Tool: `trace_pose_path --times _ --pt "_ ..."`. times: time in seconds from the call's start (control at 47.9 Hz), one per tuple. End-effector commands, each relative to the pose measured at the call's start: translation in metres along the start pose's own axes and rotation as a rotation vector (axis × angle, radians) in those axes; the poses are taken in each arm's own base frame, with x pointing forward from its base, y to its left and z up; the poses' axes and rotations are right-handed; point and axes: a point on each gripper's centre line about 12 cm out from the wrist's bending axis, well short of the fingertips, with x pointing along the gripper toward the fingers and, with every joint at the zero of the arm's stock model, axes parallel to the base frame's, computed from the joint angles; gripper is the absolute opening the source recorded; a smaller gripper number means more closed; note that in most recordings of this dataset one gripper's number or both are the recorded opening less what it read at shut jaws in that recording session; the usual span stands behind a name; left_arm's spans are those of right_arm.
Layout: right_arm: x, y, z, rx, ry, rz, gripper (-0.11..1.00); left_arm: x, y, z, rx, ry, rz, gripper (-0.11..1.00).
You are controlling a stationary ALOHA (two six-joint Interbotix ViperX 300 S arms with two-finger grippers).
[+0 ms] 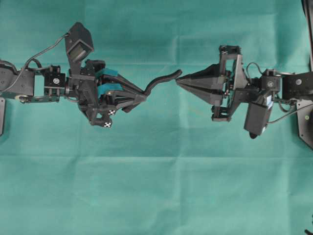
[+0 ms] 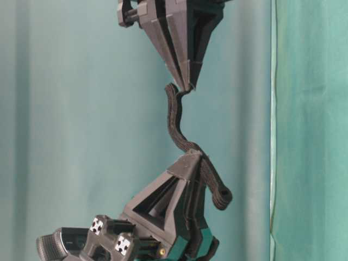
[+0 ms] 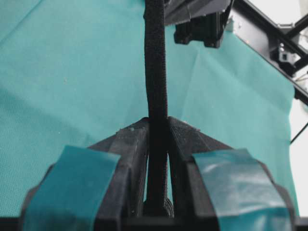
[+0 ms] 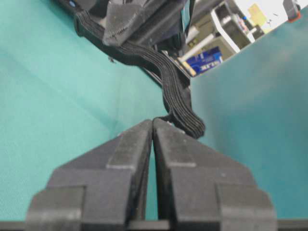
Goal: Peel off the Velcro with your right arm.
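Note:
The Velcro (image 1: 159, 81) is a wavy black strap hanging in the air between the two grippers, above the green cloth. My left gripper (image 1: 145, 93), with teal pads, is shut partway along the strap; the left wrist view shows the Velcro (image 3: 156, 62) clamped between the left gripper (image 3: 157, 122) tips and running straight up. My right gripper (image 1: 178, 81), plain black and pointed, is shut, its tips pinching one end of the strap. In the right wrist view the Velcro (image 4: 178, 96) curls down to the right gripper (image 4: 153, 121) tips. The table-level view shows the Velcro (image 2: 179, 130) bowed between both.
A green cloth (image 1: 156, 186) covers the whole table. Both arms reach in from the left and right edges and meet near the middle. A black post (image 1: 308, 29) stands at the far right edge. Shelves and clutter (image 4: 207, 57) lie beyond the table.

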Motion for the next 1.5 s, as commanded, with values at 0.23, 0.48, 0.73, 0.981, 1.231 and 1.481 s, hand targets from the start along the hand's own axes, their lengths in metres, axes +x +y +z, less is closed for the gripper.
trace_pose_path --times 0.23,0.48,0.73,0.981,1.231,1.481 --pt "0.018 0.001 0.015 -0.003 -0.050 0.002 -0.09 -0.002 -0.004 0.014 -0.001 -0.056 -0.022 0.10" --pt "0.030 0.008 0.016 -0.003 -0.056 0.022 -0.09 -0.002 -0.003 0.014 -0.001 -0.056 -0.021 0.10" --pt "0.039 0.020 0.021 -0.025 -0.078 0.065 -0.09 -0.002 -0.002 0.016 -0.003 -0.061 -0.016 0.10" --pt "0.049 0.028 0.022 -0.031 -0.063 0.102 -0.09 -0.001 -0.001 0.017 -0.004 -0.065 -0.014 0.10" --pt "0.060 0.035 0.021 -0.034 -0.042 0.130 -0.09 -0.002 0.000 0.017 -0.002 -0.064 -0.013 0.10" --pt "0.067 0.041 0.022 -0.036 -0.040 0.147 -0.09 -0.002 0.000 0.017 0.001 -0.064 -0.013 0.10"
